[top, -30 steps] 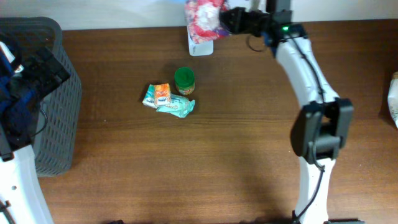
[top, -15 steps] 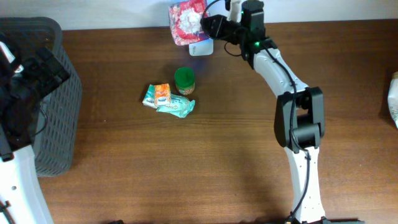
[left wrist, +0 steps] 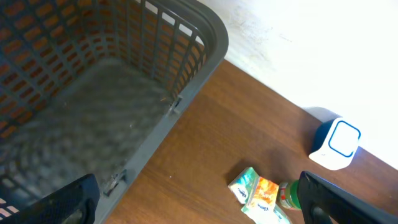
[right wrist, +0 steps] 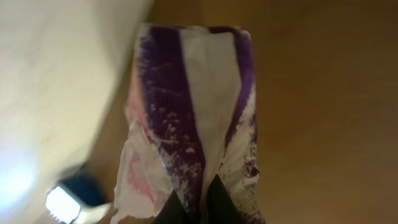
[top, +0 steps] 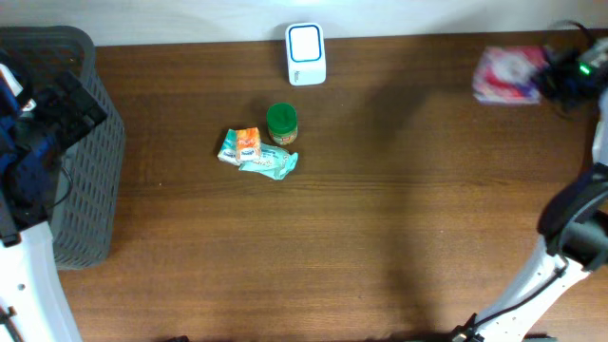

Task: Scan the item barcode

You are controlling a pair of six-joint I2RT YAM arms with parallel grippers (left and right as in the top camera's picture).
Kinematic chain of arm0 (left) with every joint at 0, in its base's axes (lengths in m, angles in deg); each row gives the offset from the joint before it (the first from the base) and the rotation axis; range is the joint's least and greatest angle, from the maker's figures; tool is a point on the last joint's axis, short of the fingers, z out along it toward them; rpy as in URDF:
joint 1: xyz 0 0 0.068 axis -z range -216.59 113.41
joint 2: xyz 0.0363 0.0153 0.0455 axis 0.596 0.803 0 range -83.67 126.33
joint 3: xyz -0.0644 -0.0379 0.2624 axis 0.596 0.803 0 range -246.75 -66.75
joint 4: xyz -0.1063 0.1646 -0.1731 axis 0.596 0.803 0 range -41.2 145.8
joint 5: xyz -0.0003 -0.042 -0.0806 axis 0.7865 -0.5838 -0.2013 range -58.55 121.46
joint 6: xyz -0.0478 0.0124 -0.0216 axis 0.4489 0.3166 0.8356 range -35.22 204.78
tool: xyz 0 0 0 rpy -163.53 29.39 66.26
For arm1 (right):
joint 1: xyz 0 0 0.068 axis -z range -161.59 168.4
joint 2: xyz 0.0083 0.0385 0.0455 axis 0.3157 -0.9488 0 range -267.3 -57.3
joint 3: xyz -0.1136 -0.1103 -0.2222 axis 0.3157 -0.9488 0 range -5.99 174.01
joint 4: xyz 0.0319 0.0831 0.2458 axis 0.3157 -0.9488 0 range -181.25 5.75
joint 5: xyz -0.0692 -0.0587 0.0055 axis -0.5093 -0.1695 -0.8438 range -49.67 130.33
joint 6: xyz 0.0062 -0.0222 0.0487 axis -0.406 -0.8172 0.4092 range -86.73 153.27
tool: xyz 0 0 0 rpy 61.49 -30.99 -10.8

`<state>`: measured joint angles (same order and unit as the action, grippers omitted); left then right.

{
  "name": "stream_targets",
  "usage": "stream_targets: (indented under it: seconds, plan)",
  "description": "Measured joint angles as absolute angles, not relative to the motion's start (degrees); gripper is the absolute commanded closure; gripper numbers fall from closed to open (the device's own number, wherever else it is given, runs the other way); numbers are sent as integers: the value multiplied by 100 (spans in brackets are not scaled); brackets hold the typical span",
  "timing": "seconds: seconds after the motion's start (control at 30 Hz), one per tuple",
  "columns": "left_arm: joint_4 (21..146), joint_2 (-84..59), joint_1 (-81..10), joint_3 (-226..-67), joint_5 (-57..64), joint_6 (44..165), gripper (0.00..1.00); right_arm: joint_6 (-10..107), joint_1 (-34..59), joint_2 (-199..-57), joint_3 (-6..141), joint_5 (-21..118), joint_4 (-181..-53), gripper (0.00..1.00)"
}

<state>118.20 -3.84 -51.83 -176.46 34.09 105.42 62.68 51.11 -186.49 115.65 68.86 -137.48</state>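
Note:
A pink, white and purple packet (top: 508, 74) hangs at the table's back right, with my right gripper (top: 553, 80) shut on its edge. In the right wrist view the packet (right wrist: 193, 118) fills the middle, pinched between the dark fingertips of my right gripper (right wrist: 196, 205). The white barcode scanner (top: 306, 54) stands at the back centre, far left of the packet, and shows dimly as the scanner (right wrist: 65, 204). My left gripper (top: 55, 103) hovers open over the grey basket (top: 90, 180), nothing between its fingers (left wrist: 68, 200).
A green-lidded jar (top: 281, 123), an orange packet (top: 248, 142) and a teal packet (top: 273, 162) lie together left of centre. The left wrist view shows the basket (left wrist: 186, 56), the scanner (left wrist: 336, 143) and these packets (left wrist: 258, 191).
My right arm has swung the packet away from above the scanner, across to the table's far back right. The left arm has not moved.

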Motion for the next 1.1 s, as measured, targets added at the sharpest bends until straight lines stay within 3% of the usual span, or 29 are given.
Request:
stream_targets:
  seconds: [0.07, 0.1, 0.13, 0.23, 0.43, 0.53, 0.63, 0.83, 1.1]
  plan:
    - [11827, -384, -5183, -17646, 3409, 10542, 1, 5851, 5507, -18649, 11565, 6366, -14071, 96]
    - [11825, -384, -5183, -17646, 3409, 10542, 1, 5626, 5647, -18649, 11565, 6126, -14238, 76]
    - [11825, -384, -5183, -17646, 3409, 10542, 1, 5383, 5750, -18649, 11565, 5922, -14345, 34]
    - [11825, -384, -5183, -17646, 3409, 10542, 1, 4944, 5857, -18649, 11565, 5332, -14439, 34]
    - [11823, -384, -5183, -17646, 3409, 10542, 1, 4736, 5861, -18644, 11972, 4681, -15149, 14]
    - [11829, -384, -5183, -17648, 3409, 10542, 1, 4465, 5850, -18408, 12881, 5933, -15660, 0]
    - [11825, -384, -5183, -17648, 3409, 10542, 1, 3864, 5575, -18069, 13192, 7881, -16165, 1]
    - [11823, -384, -5183, -17646, 3411, 10542, 1, 2760, 4091, -18028, 12772, 8681, -17046, 1]
    - [11823, -384, -5183, -17646, 3411, 10542, 1, 2426, 1588, -18050, 11681, 8021, -16109, 1]
